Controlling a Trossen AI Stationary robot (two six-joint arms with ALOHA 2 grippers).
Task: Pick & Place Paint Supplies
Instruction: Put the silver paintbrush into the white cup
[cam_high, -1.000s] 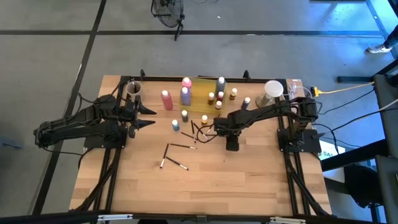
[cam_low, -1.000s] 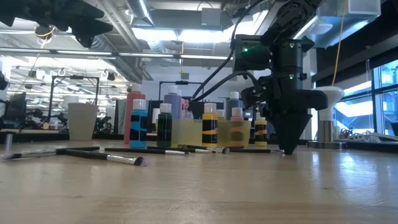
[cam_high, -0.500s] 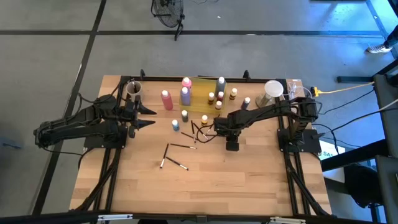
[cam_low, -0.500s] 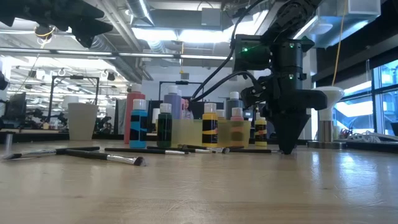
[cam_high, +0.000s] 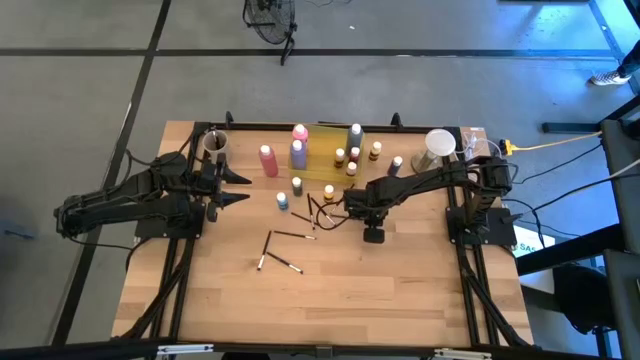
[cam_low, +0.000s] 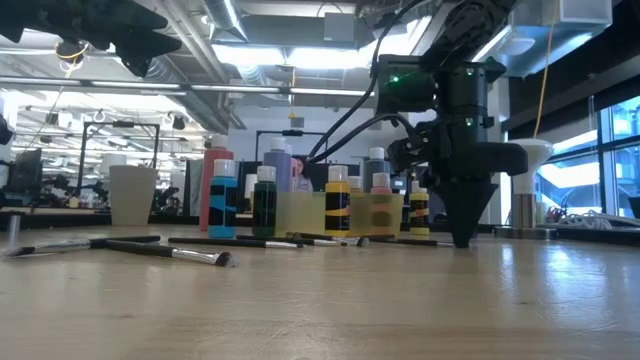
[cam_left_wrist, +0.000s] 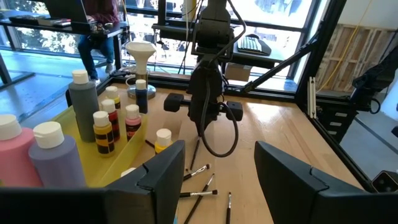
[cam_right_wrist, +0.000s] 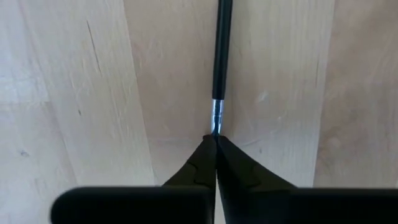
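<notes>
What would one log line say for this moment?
right hand: shut on brush, down at table | left hand: open, waiting at left side

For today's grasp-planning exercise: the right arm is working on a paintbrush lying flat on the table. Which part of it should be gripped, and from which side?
The brush lies flat on the wood, so come straight down from above. Its thin, round handle suggests pinching across its width, fingers either side. The right end effector is shut on the silver ferrule end; a grip nearer mid-handle would probably balance better.

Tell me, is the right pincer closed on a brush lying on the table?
Yes: the right pincer has its fingers pressed together on the metal end of a dark brush lying on the wooden table.
</notes>
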